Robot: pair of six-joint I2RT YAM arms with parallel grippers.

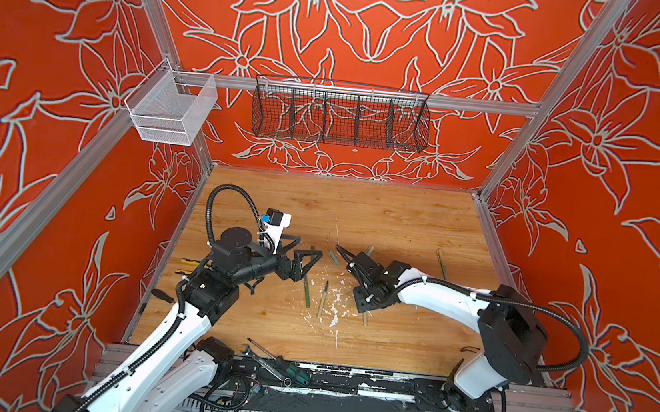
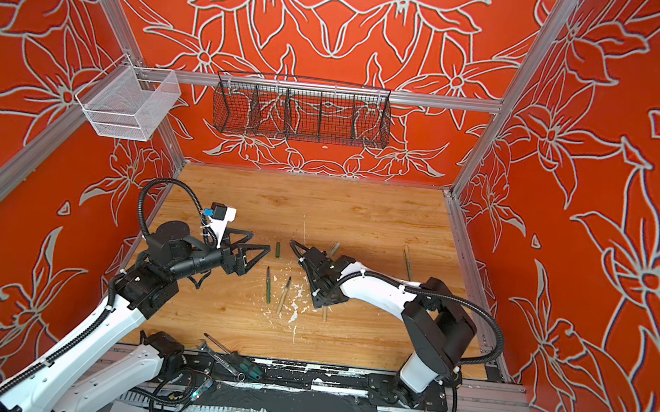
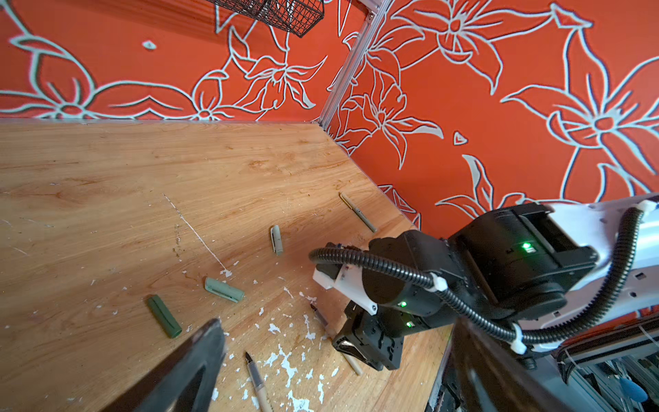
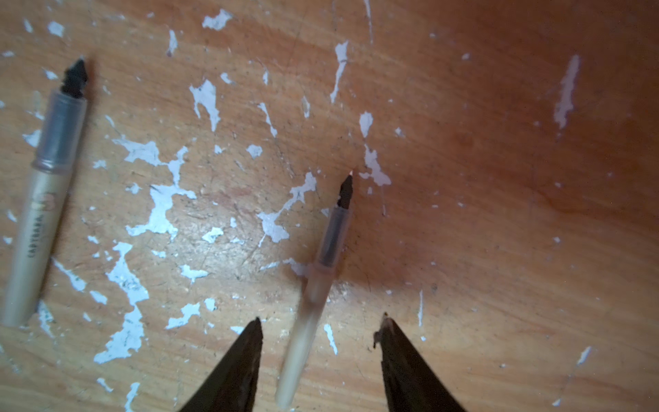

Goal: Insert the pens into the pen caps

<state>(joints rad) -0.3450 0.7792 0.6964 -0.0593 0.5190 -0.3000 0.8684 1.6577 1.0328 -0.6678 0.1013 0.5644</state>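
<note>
I find the right gripper [image 4: 321, 317] parted, straddling a slim beige plastic pen [image 4: 322, 278]; the left gripper [image 1: 310, 246] stands wide open.

1. Left arm [image 1: 192, 328]: white shells, black joints, ribbed black cable [image 1: 221, 191] looping above.
2. Right arm [image 1: 435, 297]: same white-and-black build, small green lights [image 3: 526, 246].
3. Jaws: black, triangular, pointed.

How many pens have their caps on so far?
One that I can see. The dark green cap and a pale green cap lie loose on the table. In hand: the right end effector is open astride a beige pen, not gripping it. The left end effector is open and empty. Left to do: the rest of the capping, including the green pen.
</note>
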